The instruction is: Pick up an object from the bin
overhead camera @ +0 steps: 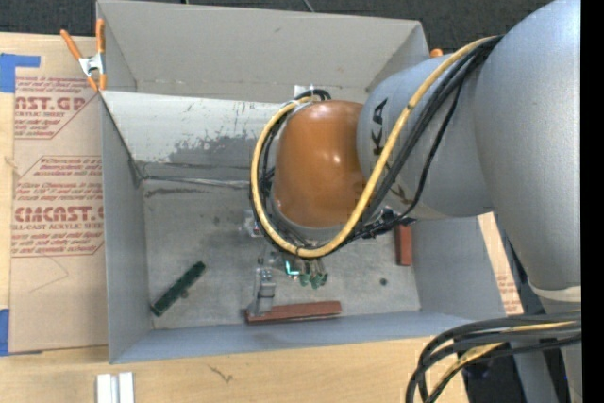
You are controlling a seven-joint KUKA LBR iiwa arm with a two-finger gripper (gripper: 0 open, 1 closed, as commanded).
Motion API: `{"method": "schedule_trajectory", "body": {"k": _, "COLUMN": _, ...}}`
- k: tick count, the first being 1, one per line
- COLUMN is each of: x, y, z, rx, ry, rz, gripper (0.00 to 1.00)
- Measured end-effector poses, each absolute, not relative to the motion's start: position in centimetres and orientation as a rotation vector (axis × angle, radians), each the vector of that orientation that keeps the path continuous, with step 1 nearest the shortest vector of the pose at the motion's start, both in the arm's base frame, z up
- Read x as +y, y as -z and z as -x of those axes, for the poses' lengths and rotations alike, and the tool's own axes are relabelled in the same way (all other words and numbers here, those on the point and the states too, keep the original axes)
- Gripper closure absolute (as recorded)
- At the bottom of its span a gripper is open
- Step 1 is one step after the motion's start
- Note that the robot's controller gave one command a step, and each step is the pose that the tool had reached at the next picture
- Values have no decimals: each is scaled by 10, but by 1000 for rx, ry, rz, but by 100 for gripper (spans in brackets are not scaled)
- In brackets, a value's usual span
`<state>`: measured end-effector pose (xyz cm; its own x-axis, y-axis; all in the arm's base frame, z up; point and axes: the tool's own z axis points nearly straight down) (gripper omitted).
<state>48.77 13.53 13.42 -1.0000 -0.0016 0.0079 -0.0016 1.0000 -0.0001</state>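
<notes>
Three loose things lie in the bin (123, 203) in the camera view. I judge the nearest one the likely pick: a flat reddish-brown bar (294, 310) at the lower middle of the frame, close against the bin's lower wall. Its long axis runs left to right in the picture, nearly parallel to that wall.

The tool (265, 286) hangs below the arm's orange cover (316, 165), just above the bar's left end, so most of the bar stretches off to the tool's right in the frame. I cannot tell whether the tool is spread or pressed together, nor whether it touches the bar.

A dark green stick (177, 288) lies diagonally at lower left, well apart from the tool. A short reddish-brown piece (404, 243) lies right of centre, beside the arm.

As I read it, the wall close behind the bar is the obstacle, since it leaves little room on that side for closing across the bar's short width.
</notes>
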Motion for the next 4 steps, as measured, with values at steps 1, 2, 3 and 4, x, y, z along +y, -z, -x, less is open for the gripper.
{"method": "schedule_trajectory", "body": {"k": 1, "x": 135, "y": -138, "z": -490, "rx": -3141, "ry": 2, "rz": 0, "gripper": 0}}
{"method": "schedule_trajectory", "body": {"k": 2, "x": 82, "y": -83, "z": -508, "rx": -3147, "ry": 2, "rz": -13, "gripper": 0}}
{"method": "schedule_trajectory", "body": {"k": 3, "x": 62, "y": -79, "z": -509, "rx": -3141, "ry": 0, "rz": 1, "gripper": 0}}
{"method": "schedule_trajectory", "body": {"k": 4, "x": 60, "y": -96, "z": -497, "rx": -3128, "ry": 1, "rz": 278, "gripper": 0}}
